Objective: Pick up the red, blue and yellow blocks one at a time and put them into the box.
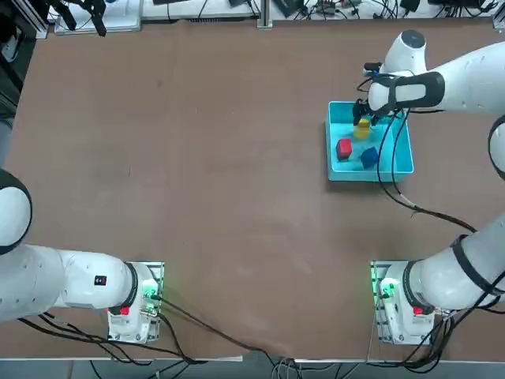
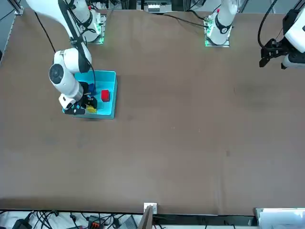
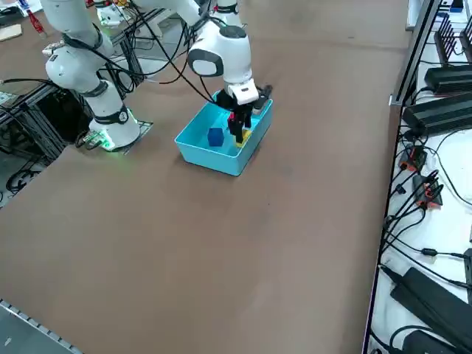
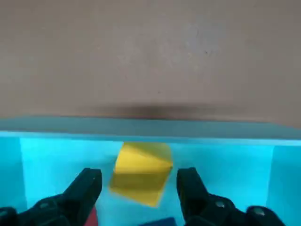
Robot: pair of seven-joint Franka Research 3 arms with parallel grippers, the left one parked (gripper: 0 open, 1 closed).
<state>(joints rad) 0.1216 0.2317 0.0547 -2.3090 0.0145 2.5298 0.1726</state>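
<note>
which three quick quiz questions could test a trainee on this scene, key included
1. Multiple choice: which block lies between the right gripper's open fingers in the wrist view? a) red b) blue c) yellow
2. True or false: the red block lies outside the box.
3. Fill in: in the top view, the block nearest the red one's right-hand side is ____.

Key: 1. c, the yellow block; 2. false; 3. the blue block

Smooth plastic box (image 1: 338, 167), matt tabletop (image 1: 205, 174)
</note>
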